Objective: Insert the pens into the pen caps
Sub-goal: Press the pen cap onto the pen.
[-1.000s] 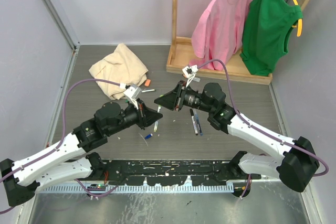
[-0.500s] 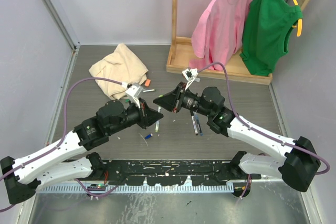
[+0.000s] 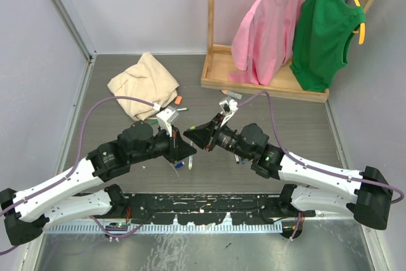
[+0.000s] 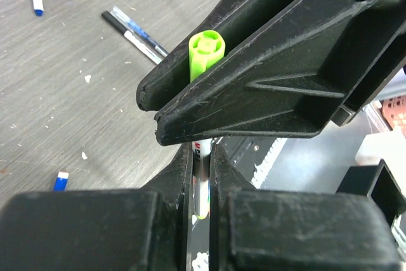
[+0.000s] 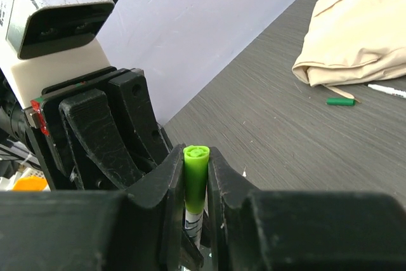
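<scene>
My two grippers meet tip to tip above the middle of the table. The left gripper (image 4: 201, 150) is shut on a white pen (image 4: 202, 176), which points up between its fingers. A light green pen cap (image 5: 196, 176) sits over the end of that pen (image 5: 193, 223), and the right gripper (image 5: 196, 157) is shut on the cap. From the left wrist, the cap (image 4: 205, 52) pokes out between the right fingers (image 4: 254, 87), which cross in front. From above, the left gripper (image 3: 189, 151) and right gripper (image 3: 190, 143) meet, and the cap shows as a small green spot between them.
Loose pens (image 3: 238, 150) and a blue cap (image 3: 179, 165) lie on the table by the grippers. An orange cap (image 3: 179, 100) lies beside a beige cloth (image 3: 144, 80). A dark green cap (image 5: 340, 101) lies near that cloth. A wooden clothes rack (image 3: 266, 77) stands at the back right.
Both grippers have moved toward the near edge and come together. The right jaws have narrowed onto the green cap. The left jaws have stayed shut on the pen.
</scene>
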Robot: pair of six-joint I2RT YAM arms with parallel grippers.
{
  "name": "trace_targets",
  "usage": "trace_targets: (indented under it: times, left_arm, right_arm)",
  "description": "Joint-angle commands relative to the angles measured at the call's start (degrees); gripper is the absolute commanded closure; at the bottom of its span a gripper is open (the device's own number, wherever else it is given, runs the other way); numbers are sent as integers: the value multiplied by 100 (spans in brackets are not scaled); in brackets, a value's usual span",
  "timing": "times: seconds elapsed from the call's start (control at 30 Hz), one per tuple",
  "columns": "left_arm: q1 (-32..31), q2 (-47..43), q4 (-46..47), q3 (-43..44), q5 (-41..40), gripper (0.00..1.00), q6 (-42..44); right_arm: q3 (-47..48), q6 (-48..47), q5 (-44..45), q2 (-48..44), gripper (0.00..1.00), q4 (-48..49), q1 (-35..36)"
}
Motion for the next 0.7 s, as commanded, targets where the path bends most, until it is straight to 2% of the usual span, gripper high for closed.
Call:
trace_targets:
  times: [0.0, 0.47, 0.67]
  left_arm:
    - [128, -185, 1468, 747, -507, 100, 130]
    - [130, -26, 1685, 1250, -687, 100, 204]
    - [133, -35, 1764, 1377, -728, 100, 247]
  right_arm:
    - [-550, 35, -203, -110, 100, -1108, 522]
    - [-1195, 619, 1382, 48, 100, -862, 2015]
    - [-1191, 646, 1601, 93, 100, -932, 2122]
